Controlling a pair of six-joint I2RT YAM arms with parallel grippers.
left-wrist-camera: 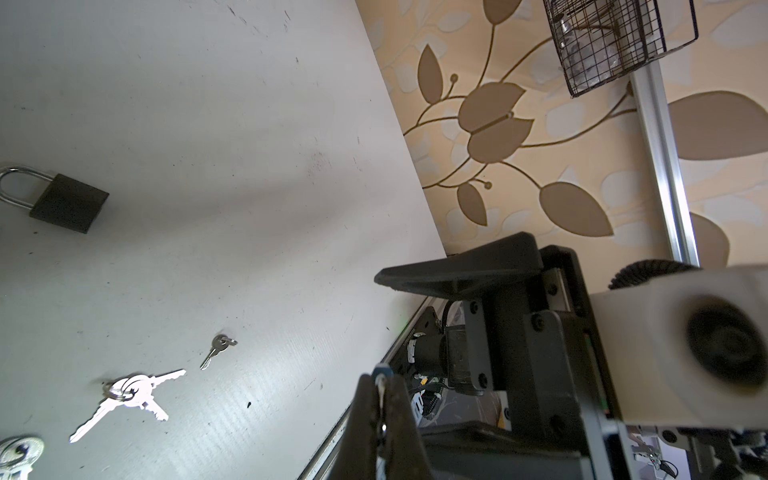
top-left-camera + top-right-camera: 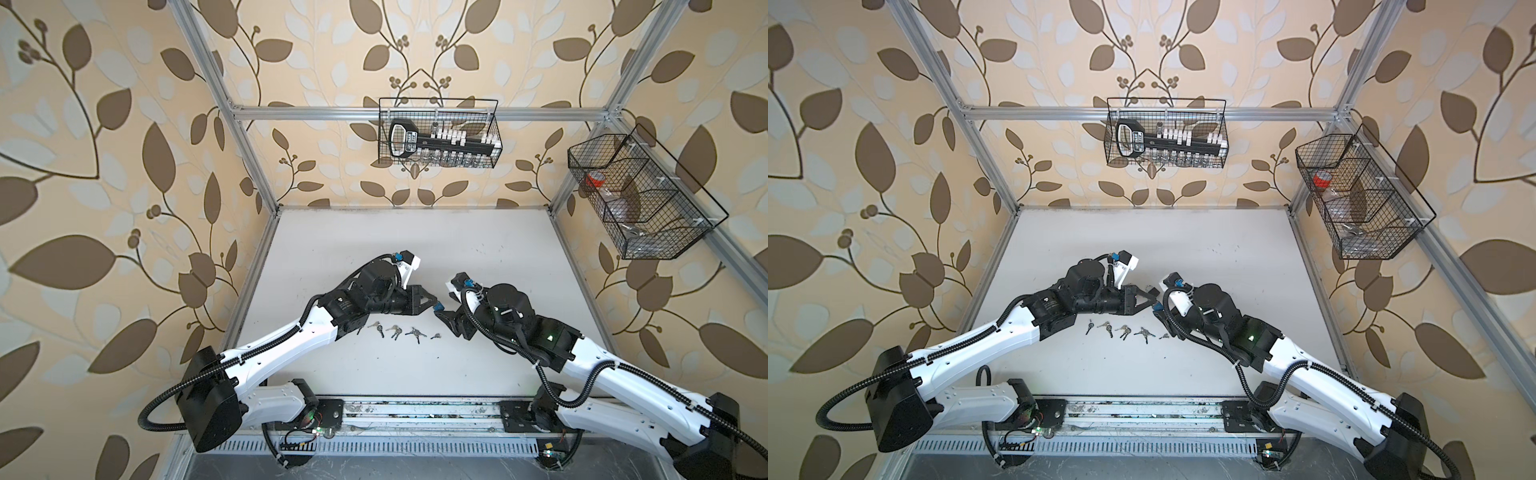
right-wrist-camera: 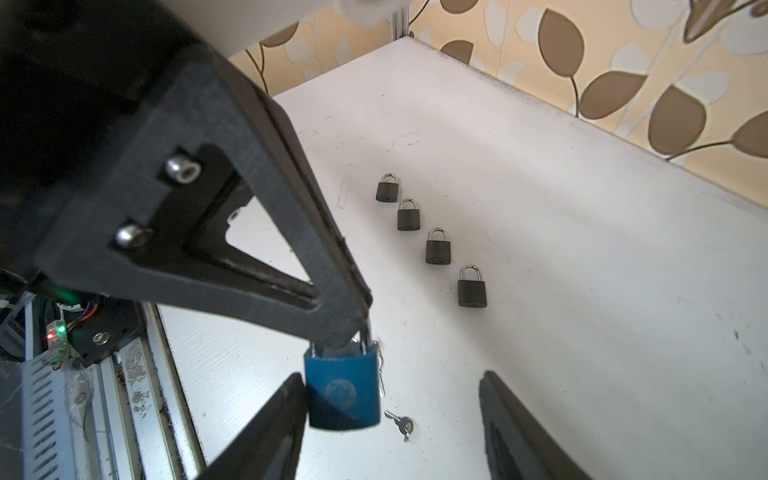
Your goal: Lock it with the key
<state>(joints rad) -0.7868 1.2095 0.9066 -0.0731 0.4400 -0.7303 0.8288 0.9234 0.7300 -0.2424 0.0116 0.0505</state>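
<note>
In a top view: left pincer [image 2: 432, 300], mid-frame, holding the blue padlock [image 2: 439, 310] above the table [image 2: 457, 249]; keys [image 2: 395, 331] in a row just below.
Left wrist: that pincer shut, lower centre.
Right wrist: padlock hangs by its shackle, bottom centre, against one finger of my wide right pincer [image 3: 390, 376].
I judge key pickup comes next; it needs a fine pinch.

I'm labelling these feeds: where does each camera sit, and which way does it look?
Top views: overhead, looking down on the table; left arm and right arm show.
Right wrist: behind the open right gripper, facing the blue padlock hanging from the left gripper.
Left wrist: behind the shut left gripper, looking across keys toward the wall; a right gripper finger shows.
Shared: both wrist views show both grippers.
</note>
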